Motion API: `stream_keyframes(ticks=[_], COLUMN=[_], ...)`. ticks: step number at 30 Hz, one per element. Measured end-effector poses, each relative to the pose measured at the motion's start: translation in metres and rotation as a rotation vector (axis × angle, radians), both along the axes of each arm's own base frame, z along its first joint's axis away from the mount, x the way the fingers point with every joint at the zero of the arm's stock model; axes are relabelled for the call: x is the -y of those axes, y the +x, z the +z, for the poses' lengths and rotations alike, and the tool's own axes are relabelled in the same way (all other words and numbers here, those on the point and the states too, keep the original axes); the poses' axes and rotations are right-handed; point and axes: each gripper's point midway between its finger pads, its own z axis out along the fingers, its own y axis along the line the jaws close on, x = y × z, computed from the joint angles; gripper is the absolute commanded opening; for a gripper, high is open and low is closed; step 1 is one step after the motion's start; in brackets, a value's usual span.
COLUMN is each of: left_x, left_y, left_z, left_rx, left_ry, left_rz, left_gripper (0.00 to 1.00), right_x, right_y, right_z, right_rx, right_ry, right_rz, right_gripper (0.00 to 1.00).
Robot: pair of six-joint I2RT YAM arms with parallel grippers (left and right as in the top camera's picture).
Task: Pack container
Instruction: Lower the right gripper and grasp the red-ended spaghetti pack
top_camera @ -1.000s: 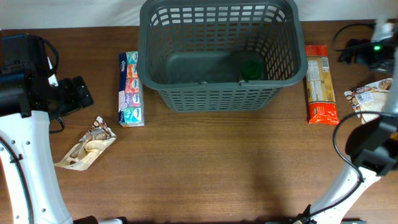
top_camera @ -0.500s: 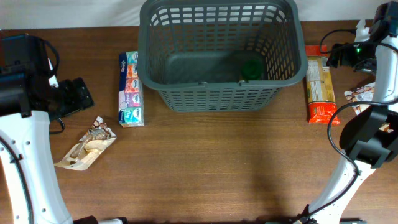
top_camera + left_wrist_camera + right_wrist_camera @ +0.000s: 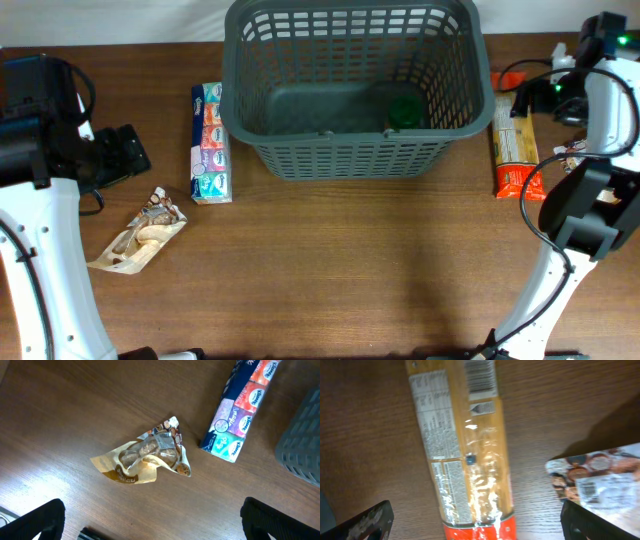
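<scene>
Wooden table (image 3: 330,270); pasta packet (image 3: 465,460) cut off; left tool (image 3: 155,525), right tool (image 3: 480,527) wide, empty.

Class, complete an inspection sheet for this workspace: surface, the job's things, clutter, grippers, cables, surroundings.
Surface: brown wooden table.
Job's things: grey slotted basket at the back, green round item inside; tissue pack on its left, pasta packet on its right, snack bag front left, printed bag far right.
Clutter: nothing seen.
Grippers: left gripper open near the snack bag; right gripper open above the pasta packet; both empty.
Cables: black cable loops beside the right arm.
Surroundings: white backdrop behind the table.
</scene>
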Motion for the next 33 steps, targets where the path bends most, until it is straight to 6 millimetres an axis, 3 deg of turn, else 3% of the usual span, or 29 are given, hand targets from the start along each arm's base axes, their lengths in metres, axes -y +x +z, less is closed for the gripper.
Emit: stream_keyframes(ticks=[10,33], left_x=[0.000,0.000], left_y=[0.000,0.000], left_z=[0.000,0.000], left_rx=[0.000,0.000], left_ry=[0.000,0.000], left_rz=[0.000,0.000], left_gripper=[1.00,1.00], right_x=[-0.018,-0.011], right_y=[-0.001,-0.007], right_z=[-0.023,-0.066], right_rx=[-0.047,-0.141], right_ry=[0.015,-0.005], right_rz=[0.037,0.058], right_gripper=[0.99,0.99])
